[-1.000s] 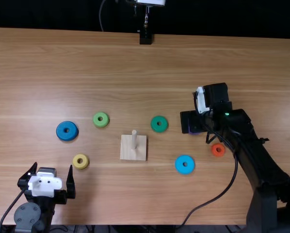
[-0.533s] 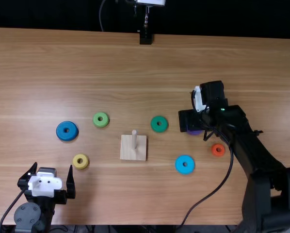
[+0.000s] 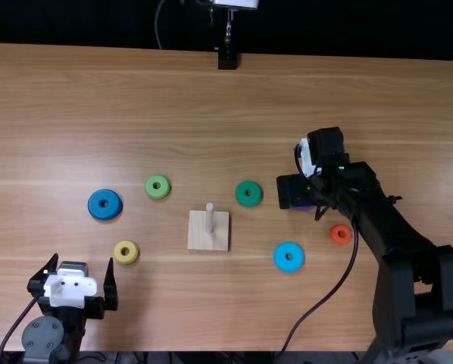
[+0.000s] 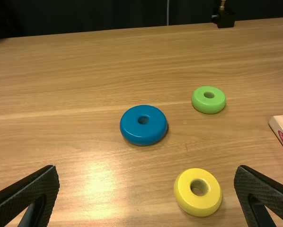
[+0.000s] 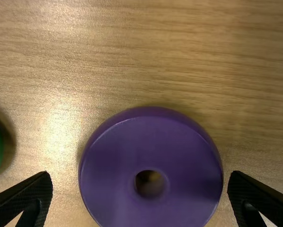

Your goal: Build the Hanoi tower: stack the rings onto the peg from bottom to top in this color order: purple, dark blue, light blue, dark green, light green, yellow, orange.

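In the top view my right gripper is over the purple ring, mostly covering it. The right wrist view has this gripper open, the purple ring lying between its spread fingers. My left gripper stands open near the table's left front; its own view shows the same gripper. The wooden base has a bare upright peg. Loose on the table lie the dark blue ring, light blue ring, dark green ring, light green ring, yellow ring and orange ring.
The right arm's black cable loops over the table between the light blue ring and the arm. A small black stand is at the table's far edge.
My right gripper has moved down over the purple ring, and its forearm has swung and bent near the table's right front. The left arm has kept still.
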Tool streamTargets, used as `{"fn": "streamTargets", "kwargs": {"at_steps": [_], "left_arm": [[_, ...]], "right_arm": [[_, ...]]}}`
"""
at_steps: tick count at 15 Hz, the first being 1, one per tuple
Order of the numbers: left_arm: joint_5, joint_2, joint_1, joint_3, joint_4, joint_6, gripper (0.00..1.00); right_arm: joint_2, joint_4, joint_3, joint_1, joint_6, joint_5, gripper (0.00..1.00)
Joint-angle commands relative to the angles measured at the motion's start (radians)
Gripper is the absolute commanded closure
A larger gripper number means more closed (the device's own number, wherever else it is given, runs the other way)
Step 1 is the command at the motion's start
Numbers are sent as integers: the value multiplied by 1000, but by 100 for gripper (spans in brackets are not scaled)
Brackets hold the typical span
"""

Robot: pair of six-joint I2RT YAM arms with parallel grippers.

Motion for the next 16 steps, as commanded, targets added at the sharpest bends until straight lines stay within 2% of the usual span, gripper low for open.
{"fn": "streamTargets", "kwargs": {"at_steps": [1,3,9,10,11,12,13,16], "left_arm": [[-1,-12,-2,-112,-82,14,0],[-1,-12,-4,-112,-82,14,0],[-1,-12,-4,-112,-82,14,0],[-1,-12,-4,-112,-82,14,0],[-1,-12,-4,-112,-82,14,0],[-1,-12,-4,-112,-82,14,0],[-1,-12,-4,-112,-82,14,0],[-1,-12,-4,-112,-82,14,0]], "right_arm": [[35,-1,27,-4,10,16,0],[44,-1,27,-4,10,42,0],[44,-1,28,-2,14,40,2],[43,-1,27,-2,12,42,43],[43,-3,24,-2,12,42,76],[43,-6,21,-2,10,40,94],[40,-8,19,-1,10,40,100],[35,-10,19,1,10,37,100]]}}
